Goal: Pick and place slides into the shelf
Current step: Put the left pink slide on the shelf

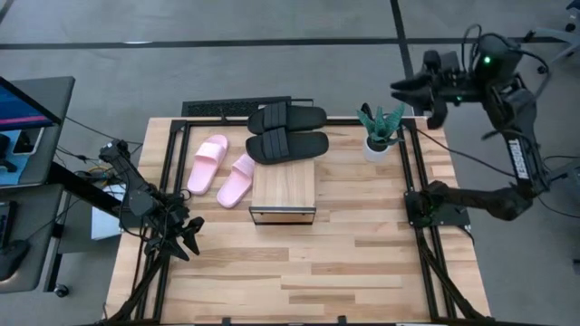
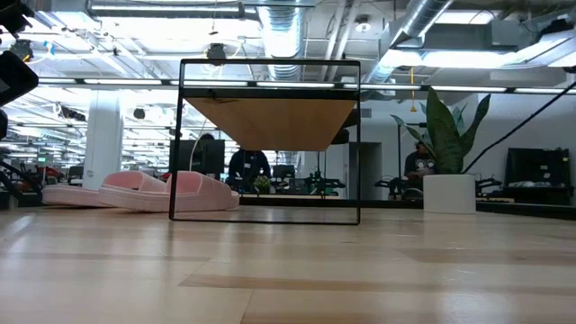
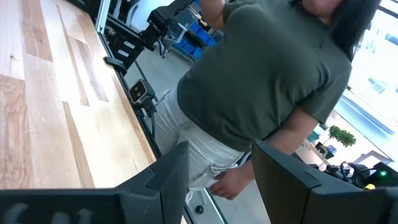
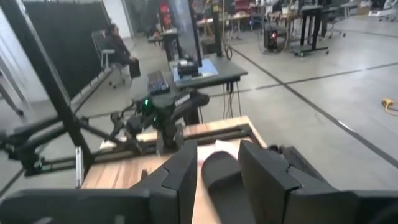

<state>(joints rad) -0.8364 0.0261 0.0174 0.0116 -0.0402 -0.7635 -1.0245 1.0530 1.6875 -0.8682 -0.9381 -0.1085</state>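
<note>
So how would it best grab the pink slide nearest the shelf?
Probably by its wide strap, from above: the pink slide lies flat, sole down, beside the shelf, and the strap arches up. The left gripper is nearer.

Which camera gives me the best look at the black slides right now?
The high view: both black slides lie in full, side by side on top of the shelf. The right wrist view catches part of one; the low view shows only a bit of them, and the left wrist view shows none.
</note>
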